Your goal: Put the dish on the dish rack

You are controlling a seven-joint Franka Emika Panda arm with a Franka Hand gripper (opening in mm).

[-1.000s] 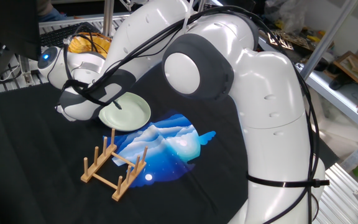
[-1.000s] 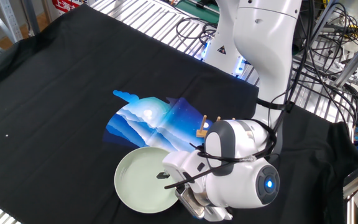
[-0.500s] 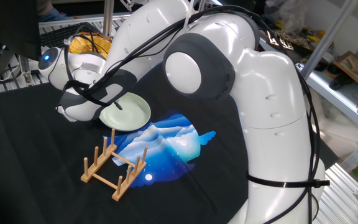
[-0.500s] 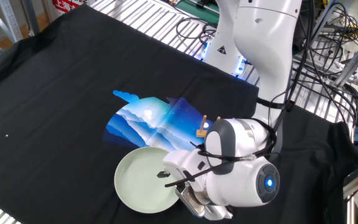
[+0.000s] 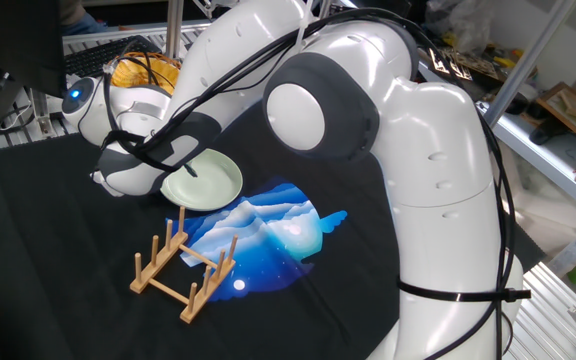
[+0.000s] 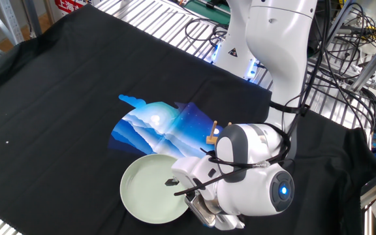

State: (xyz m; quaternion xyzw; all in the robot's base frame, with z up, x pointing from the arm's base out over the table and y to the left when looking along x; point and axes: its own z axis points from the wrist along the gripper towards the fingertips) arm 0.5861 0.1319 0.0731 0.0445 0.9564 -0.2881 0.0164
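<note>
**Jaws at the dish rim, grip not confirmed**

Jaws: can't tell from either camera whether they're closed on the rim. One dark fingertip (image 6: 171, 183) shows inside the dish (image 6: 150, 188), over its inner face near the wrist-side edge. The other finger is hidden under my wrist housing. My gripper (image 5: 190, 170) reads the same from the opposite side: a dark tip over the plate's near edge, the rest blocked by the arm.

Dish position: lies on the black cloth surface (image 6: 57, 85), roughly flat, beside the blue print (image 6: 162, 127). It may be tilted slightly; I can't resolve that.

Key relation: the dish rack (image 5: 183, 267) stands apart from the dish (image 5: 202, 181), toward that camera. Its two rails run diagonally across the cloth, pegs up. In the other view only one peg tip (image 6: 212, 132) shows above my wrist.

Judgement: the plate is not in the rack yet. To slot it, it has to go up on edge, with its face parallel to the crossbars, then drop between peg pairs. Risk: a one-sided rim pinch could let it swing or slip during the tilt.
</note>
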